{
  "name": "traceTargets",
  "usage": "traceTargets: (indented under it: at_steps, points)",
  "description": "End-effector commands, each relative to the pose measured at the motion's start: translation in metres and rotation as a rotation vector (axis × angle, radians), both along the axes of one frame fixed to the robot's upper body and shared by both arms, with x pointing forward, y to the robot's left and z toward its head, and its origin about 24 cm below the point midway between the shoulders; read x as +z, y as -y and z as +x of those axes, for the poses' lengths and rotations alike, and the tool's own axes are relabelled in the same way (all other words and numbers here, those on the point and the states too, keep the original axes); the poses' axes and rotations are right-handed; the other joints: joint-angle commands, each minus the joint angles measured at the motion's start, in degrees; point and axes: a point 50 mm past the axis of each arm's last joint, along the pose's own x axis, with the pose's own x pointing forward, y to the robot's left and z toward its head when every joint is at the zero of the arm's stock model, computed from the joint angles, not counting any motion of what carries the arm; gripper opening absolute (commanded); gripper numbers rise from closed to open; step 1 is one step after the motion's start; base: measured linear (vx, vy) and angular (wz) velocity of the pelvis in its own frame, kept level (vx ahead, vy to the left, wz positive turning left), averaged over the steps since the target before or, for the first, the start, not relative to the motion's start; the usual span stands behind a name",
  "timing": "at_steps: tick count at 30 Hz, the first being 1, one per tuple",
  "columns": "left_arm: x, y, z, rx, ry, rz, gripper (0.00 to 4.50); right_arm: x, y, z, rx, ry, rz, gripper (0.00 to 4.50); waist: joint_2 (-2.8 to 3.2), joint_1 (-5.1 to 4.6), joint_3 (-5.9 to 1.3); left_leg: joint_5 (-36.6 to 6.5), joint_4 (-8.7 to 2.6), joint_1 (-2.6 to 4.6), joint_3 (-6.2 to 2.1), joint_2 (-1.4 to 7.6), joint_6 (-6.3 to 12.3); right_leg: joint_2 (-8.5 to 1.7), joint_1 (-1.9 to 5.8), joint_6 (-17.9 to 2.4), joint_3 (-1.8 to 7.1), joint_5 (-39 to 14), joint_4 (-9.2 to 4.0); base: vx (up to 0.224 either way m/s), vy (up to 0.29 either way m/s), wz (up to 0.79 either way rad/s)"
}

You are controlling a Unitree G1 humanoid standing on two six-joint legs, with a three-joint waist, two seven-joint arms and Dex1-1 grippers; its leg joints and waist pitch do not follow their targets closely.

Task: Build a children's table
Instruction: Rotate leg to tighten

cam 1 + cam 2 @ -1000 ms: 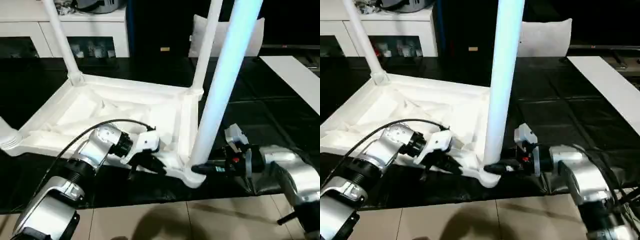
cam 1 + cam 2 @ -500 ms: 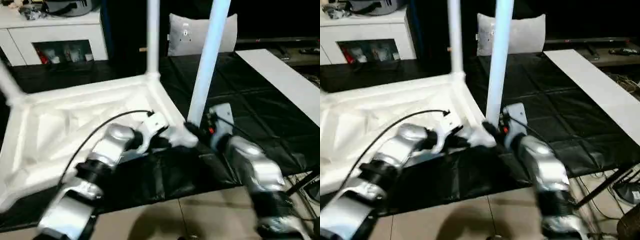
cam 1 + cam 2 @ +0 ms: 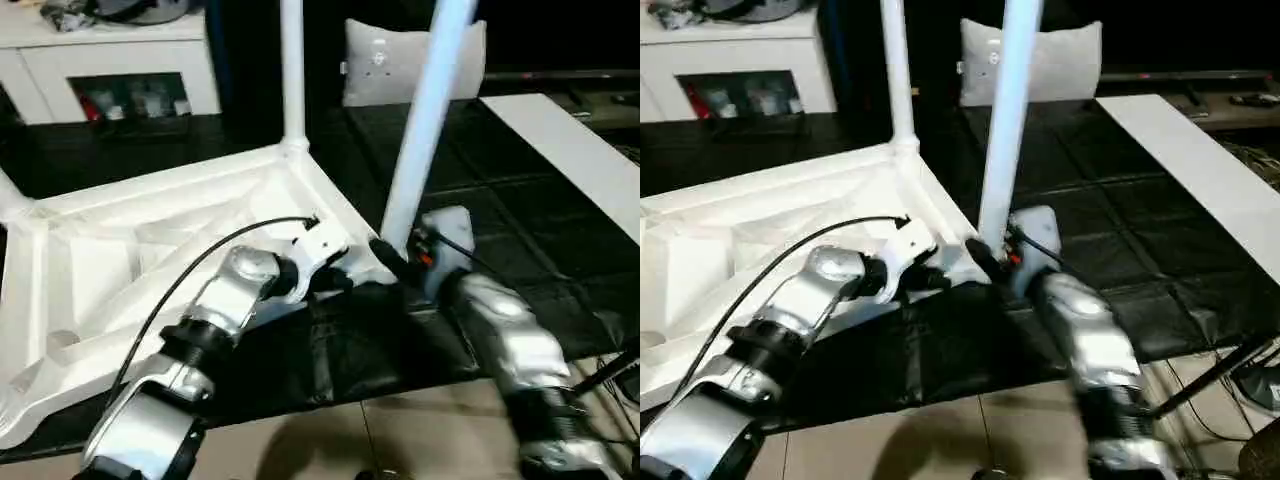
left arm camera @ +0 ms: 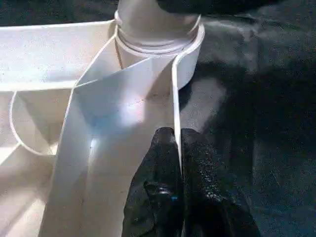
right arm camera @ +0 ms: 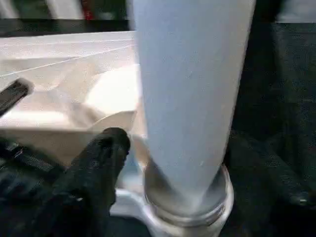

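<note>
Rotated since earlier, the upturned white plastic square table top sits mid-frame; left gripper is clamped on its rim, right gripper's fingers are opening around the white tapered tubular leg, which next needs pressing into its round corner socket.

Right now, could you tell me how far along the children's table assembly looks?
Two long white tubular legs, the near one and the far one, stand upright in corner sockets of the upside-down white plastic tabletop. In hand: the left gripper pinches the top's rim while the right gripper sits at the near leg's base. The other corners are not clearly visible.
</note>
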Motion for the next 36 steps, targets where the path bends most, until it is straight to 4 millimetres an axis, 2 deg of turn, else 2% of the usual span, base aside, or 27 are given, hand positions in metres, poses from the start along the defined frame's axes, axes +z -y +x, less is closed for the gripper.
traceTargets:
  at_steps: [1,3,5,6,8,10,13,14,15,16,18,22,23,24,25,26,28,32,36]
  points:
    - [0.01,0.0,-0.001,-0.11,0.05,-0.022,0.0,0.008,0.007,-0.004,0.099,0.044,-0.039,3.77,0.04,0.44,-4.44,-6.8,-3.36,0.18,-0.13,1.05,6.04,-3.54,4.33,-11.0,2.7,-13.1,-3.59,0.0,0.0,0.0]
    - [0.009,-0.005,-0.003,-0.153,0.033,-0.02,0.0,0.01,0.018,-0.004,0.108,0.063,-0.09,4.04,-0.1,0.9,-4.3,-7.6,-3.38,0.26,-0.02,1.09,5.51,-3.59,4.25,-10.1,2.78,-15.8,-3.88,0.0,0.0,0.0]
    - [0.009,-0.008,-0.007,-0.231,0.024,-0.041,0.0,0.014,0.026,-0.007,0.175,0.084,-0.124,4.1,-0.17,1.14,-4.26,-8.5,-3.41,0.39,-0.02,1.05,5.12,-3.59,4.17,-9.4,2.7,-17.7,-4.09,0.0,0.0,0.0]
    - [0.008,-0.01,-0.008,-0.268,0.021,-0.027,0.0,0.017,0.029,-0.01,0.236,0.085,-0.133,4.1,0.09,1.3,-4.24,-9.2,-3.38,0.51,-0.05,1.08,5.21,-3.56,4.01,-9.3,2.67,-18.2,-4.17,0.0,0.0,0.0]
    - [0.007,-0.017,-0.011,-0.346,-0.001,-0.006,0.0,0.02,0.035,-0.019,0.398,0.078,-0.186,4.1,-0.08,1.54,-4.27,-9.4,-3.43,0.63,-0.1,1.32,5.33,-3.53,4.08,-9.6,2.78,-17.2,-3.99,0.0,0.0,0.0]
    - [0.008,-0.019,-0.011,-0.38,-0.013,-0.015,0.0,0.022,0.039,-0.022,0.471,0.068,-0.211,4.1,-0.11,1.92,-4.13,-9.8,-3.44,0.66,0.02,1.34,5.85,-3.55,4.03,-10.0,2.78,-16.7,-3.95,0.0,0.0,0.0]
    - [0.011,-0.021,-0.013,-0.447,-0.029,-0.005,0.0,0.024,0.039,-0.025,0.567,0.036,-0.169,4.1,-0.22,2.5,-4.1,-10.9,-3.54,0.88,0.0,1.37,5.27,-3.69,4.1,-9.7,2.59,-19.8,-4.14,0.0,0.0,0.0]
    - [0.011,-0.022,-0.015,-0.491,-0.046,0.016,0.0,0.024,0.038,-0.028,0.634,-0.004,-0.145,4.1,-0.58,2.61,-4.16,-10.5,-3.51,0.7,0.03,1.42,5.49,-3.6,4.21,-9.6,2.57,-19.7,-4.08,0.0,0.0,0.0]
    - [0.011,-0.023,-0.016,-0.502,-0.049,0.02,0.0,0.024,0.038,-0.028,0.648,-0.012,-0.141,4.1,-0.33,2.85,-4.21,-9.8,-3.53,0.69,-0.03,1.6,5.67,-3.62,4.18,-10.0,2.61,-18.7,-3.83,0.0,0.0,0.0]
    - [0.011,-0.023,-0.017,-0.534,-0.058,0.031,0.0,0.023,0.037,-0.03,0.686,-0.031,-0.137,3.95,-0.25,2.88,-4.15,-9.6,-3.56,0.67,-0.04,1.68,5.63,-3.66,4.1,-10.2,2.62,-18.5,-3.78,0.0,0.0,0.0]
    - [0.011,-0.023,-0.02,-0.602,-0.061,0.054,0.0,0.022,0.036,-0.03,0.739,-0.065,-0.138,3.85,-0.67,3.32,-4.2,-9.2,-3.47,0.81,0.06,1.64,5.6,-3.7,3.95,-10.1,2.64,-19.0,-3.75,0.0,0.0,0.0]
    - [0.009,-0.025,-0.024,-0.685,-0.084,0.081,0.0,0.017,0.031,-0.029,0.794,-0.094,-0.141,3.53,-0.7,4.03,-4.23,-8.8,-3.55,0.96,0.07,1.71,4.66,-3.89,3.85,-9.9,2.7,-19.7,-3.71,0.0,0.0,0.0]
    - [0.009,-0.025,-0.025,-0.7,-0.087,0.092,0.0,0.017,0.03,-0.029,0.808,-0.104,-0.131,3.53,-1.12,4.08,-4.23,-8.8,-3.53,0.98,0.16,1.76,4.6,-3.86,3.8,-9.7,2.77,-19.7,-3.73,0.0,0.0,0.0]
    - [0.008,-0.025,-0.025,-0.708,-0.088,0.097,0.0,0.016,0.03,-0.029,0.817,-0.113,-0.123,3.36,-0.83,4.31,-4.25,-8.6,-3.57,0.93,0.08,1.83,4.59,-3.96,3.87,-9.8,2.81,-19.1,-3.54,0.0,0.0,0.0]
    - [0.008,-0.026,-0.025,-0.714,-0.089,0.102,0.0,0.016,0.029,-0.03,0.824,-0.119,-0.116,3.36,-0.82,4.32,-4.31,-8.3,-3.55,0.88,0.04,1.84,4.64,-3.92,3.91,-9.8,2.78,-18.6,-3.42,0.0,0.0,0.0]
    - [0.008,-0.026,-0.026,-0.729,-0.091,0.109,0.0,0.016,0.026,-0.032,0.855,-0.136,-0.094,3.36,-1.07,4.29,-4.3,-8.1,-3.57,0.91,0.09,1.86,4.7,-3.87,3.91,-10.0,2.78,-17.9,-3.4,0.0,0.0,0.0]
    - [0.009,-0.026,-0.026,-0.743,-0.09,0.116,0.0,0.015,0.023,-0.034,0.885,-0.153,-0.072,3.08,-1.04,4.33,-4.31,-8.0,-3.55,0.8,0.09,1.8,4.71,-3.95,4.01,-9.9,2.78,-18.1,-3.38,0.0,0.0,0.0]
    - [0.009,-0.025,-0.026,-0.756,-0.09,0.114,0.0,0.014,0.019,-0.036,0.921,-0.171,-0.048,2.85,-1.2,4.43,-4.24,-8.3,-3.51,0.8,0.14,1.66,4.34,-3.96,3.96,-9.0,2.72,-20.3,-3.64,0.0,0.0,0.0]
    - [0.01,-0.026,-0.025,-0.763,-0.09,0.117,0.0,0.013,0.016,-0.038,0.944,-0.18,-0.033,2.54,-1.04,4.51,-4.3,-7.9,-3.52,0.86,0.11,1.74,4.15,-3.93,3.88,-8.8,2.73,-20.3,-3.61,0.0,0.0,0.0]
